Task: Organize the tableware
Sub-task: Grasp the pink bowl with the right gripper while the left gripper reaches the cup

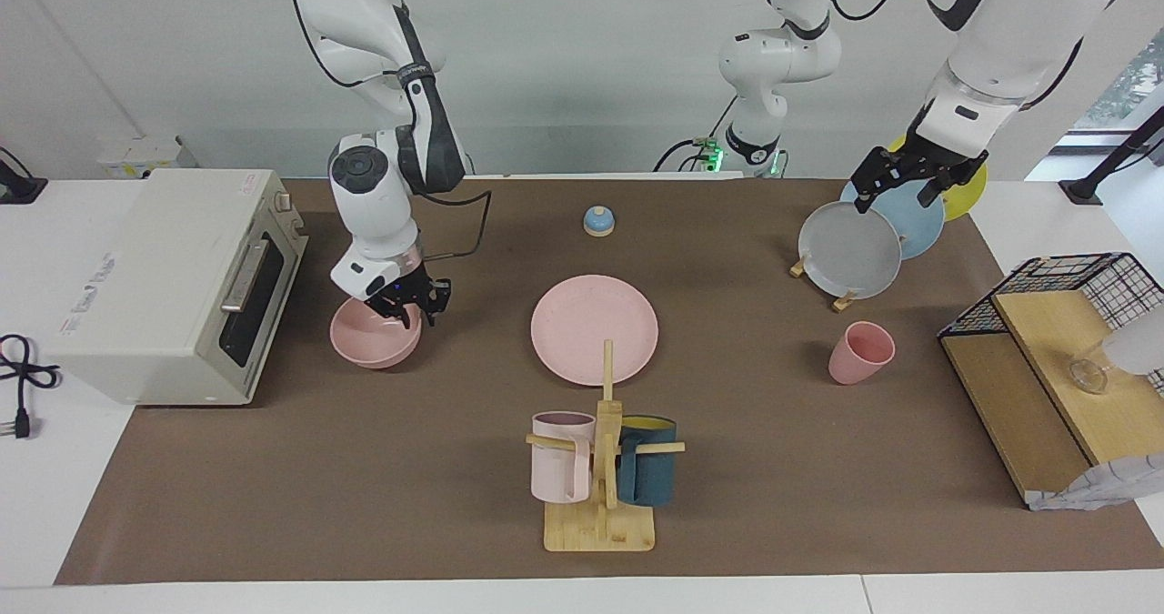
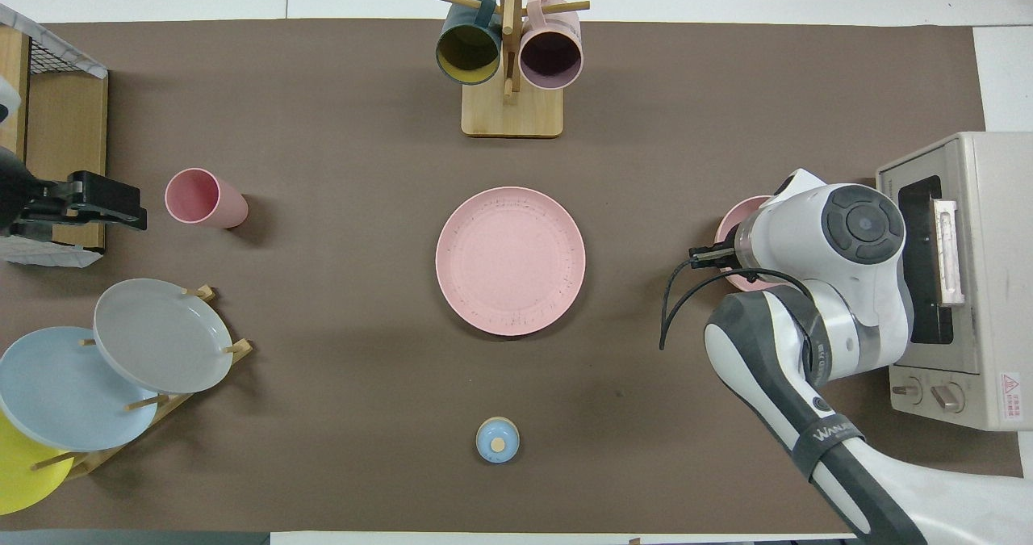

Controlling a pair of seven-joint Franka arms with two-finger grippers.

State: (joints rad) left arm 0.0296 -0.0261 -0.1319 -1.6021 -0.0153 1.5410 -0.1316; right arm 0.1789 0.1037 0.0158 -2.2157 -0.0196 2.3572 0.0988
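Note:
The pink plate (image 1: 594, 327) lies flat mid-table, also in the overhead view (image 2: 510, 260). The pink bowl (image 1: 368, 341) stands in front of the toaster oven, toward the right arm's end; in the overhead view only its rim (image 2: 736, 220) shows past the arm. My right gripper (image 1: 420, 309) is low at the bowl's rim on the plate's side, fingers apart, one on each side of the rim. The pink cup (image 1: 859, 352) stands upright toward the left arm's end (image 2: 202, 198). My left gripper (image 1: 896, 197) is open and raised near the pink cup, empty; it also shows in the overhead view (image 2: 139, 212).
A toaster oven (image 1: 173, 277) stands beside the bowl. A mug tree (image 1: 605, 468) with a pale pink and a dark blue mug stands farther from the robots than the plate. A rack of grey, blue and yellow plates (image 1: 850, 250), a small blue bell (image 1: 598, 221) and a wire-and-wood shelf (image 1: 1055, 368) are also there.

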